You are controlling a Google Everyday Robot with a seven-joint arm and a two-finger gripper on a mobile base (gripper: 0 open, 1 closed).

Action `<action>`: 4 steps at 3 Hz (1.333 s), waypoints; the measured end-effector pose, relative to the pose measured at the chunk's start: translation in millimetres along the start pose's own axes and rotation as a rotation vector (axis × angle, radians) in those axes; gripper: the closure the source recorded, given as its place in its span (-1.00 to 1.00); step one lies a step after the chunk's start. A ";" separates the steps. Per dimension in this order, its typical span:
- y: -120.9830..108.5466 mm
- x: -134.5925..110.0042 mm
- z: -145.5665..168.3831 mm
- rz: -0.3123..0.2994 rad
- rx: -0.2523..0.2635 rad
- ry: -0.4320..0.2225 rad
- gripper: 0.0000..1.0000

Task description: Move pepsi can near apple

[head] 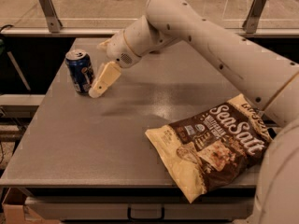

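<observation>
The pepsi can [79, 72], dark blue with a silver top, stands upright on the left part of the grey table [140, 125]. My gripper [101, 85] hangs from the white arm [196, 36] that reaches in from the right. It is just to the right of the can, low over the table and very close to the can's side. I cannot tell whether it touches the can. The apple is out of view; the arm covers the far middle of the table.
A brown and cream Sea Salt snack bag [212, 146] lies flat at the table's front right corner. A railing with metal posts [49, 10] runs behind the table. The table's left edge is close to the can.
</observation>
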State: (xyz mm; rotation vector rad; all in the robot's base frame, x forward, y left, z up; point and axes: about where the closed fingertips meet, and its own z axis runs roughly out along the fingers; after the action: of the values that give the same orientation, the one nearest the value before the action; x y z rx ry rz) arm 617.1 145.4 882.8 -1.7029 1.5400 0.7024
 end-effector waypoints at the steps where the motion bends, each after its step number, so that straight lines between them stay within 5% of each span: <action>1: -7.1 -15.2 36.8 0.035 -0.039 -0.124 -1.00; 3: -9.7 -31.7 56.7 0.077 -0.048 -0.234 -0.20; 4: -23.0 -25.4 29.1 0.091 0.038 -0.247 0.27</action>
State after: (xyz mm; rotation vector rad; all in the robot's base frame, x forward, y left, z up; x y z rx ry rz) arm 638.5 184.5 889.3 -1.4649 1.4540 0.8892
